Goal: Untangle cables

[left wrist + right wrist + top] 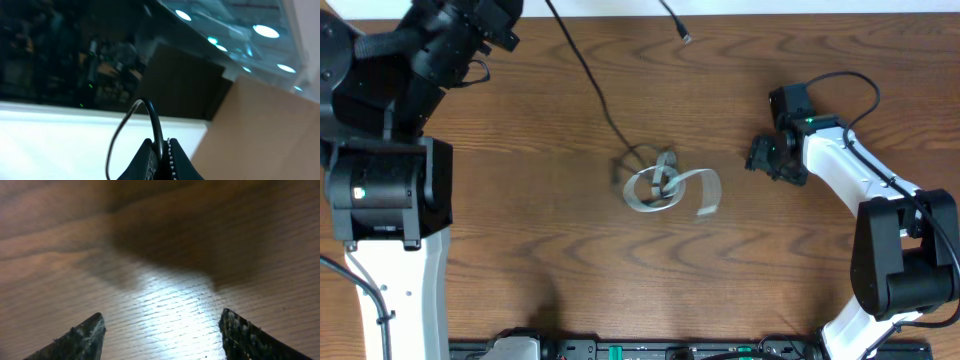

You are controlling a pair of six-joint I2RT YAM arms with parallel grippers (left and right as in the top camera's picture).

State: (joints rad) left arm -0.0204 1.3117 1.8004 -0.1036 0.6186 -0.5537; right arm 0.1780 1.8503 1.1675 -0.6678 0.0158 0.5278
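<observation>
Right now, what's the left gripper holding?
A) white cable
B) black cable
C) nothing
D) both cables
B: in the left wrist view the left gripper is shut on the black cable, which arcs up out of it. The white cable lies looped on the table, away from that gripper.

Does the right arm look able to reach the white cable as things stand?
Probably yes: the right fingers are open, and only bare table lies between them and the white cable.
</observation>
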